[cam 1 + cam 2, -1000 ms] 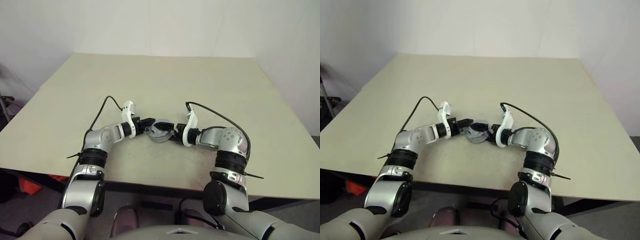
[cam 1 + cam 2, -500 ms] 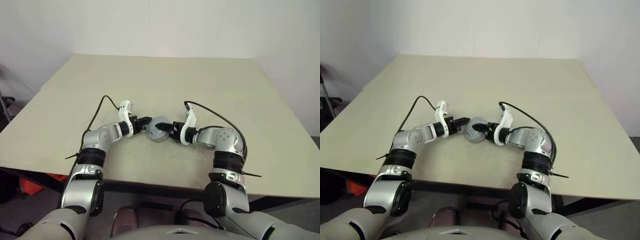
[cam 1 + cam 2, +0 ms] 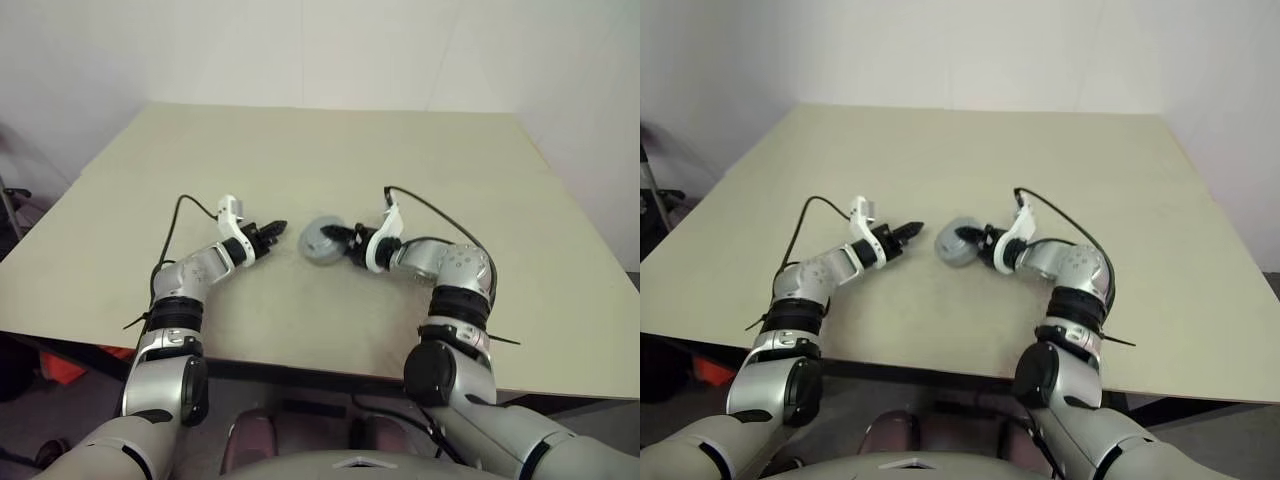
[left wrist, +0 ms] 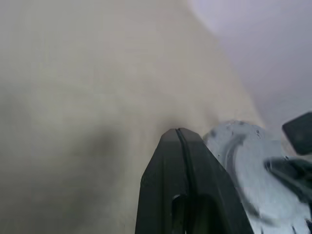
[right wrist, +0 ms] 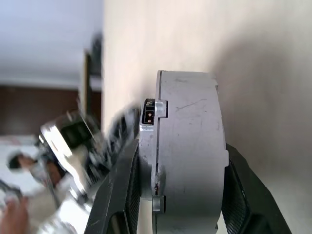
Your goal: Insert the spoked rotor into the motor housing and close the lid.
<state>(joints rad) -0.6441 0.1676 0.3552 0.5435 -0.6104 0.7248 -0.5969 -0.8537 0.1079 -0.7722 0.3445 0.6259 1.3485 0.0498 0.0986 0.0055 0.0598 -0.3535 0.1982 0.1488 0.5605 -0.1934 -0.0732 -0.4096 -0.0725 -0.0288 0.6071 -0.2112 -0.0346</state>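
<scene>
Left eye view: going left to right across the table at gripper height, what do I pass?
Left gripper, shut and holding nothing → a gap of bare table → the assembled motor housing, lifted and tilted → right gripper, clamped on the housing's edge.

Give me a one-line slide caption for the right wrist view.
Right gripper clamps the round grey motor housing edge-on between its two black fingers, above the beige table.

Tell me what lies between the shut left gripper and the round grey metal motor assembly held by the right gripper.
Nothing: bare beige tabletop separates the left gripper from the round grey metal motor assembly in the right gripper, seen in both eye views.
</scene>
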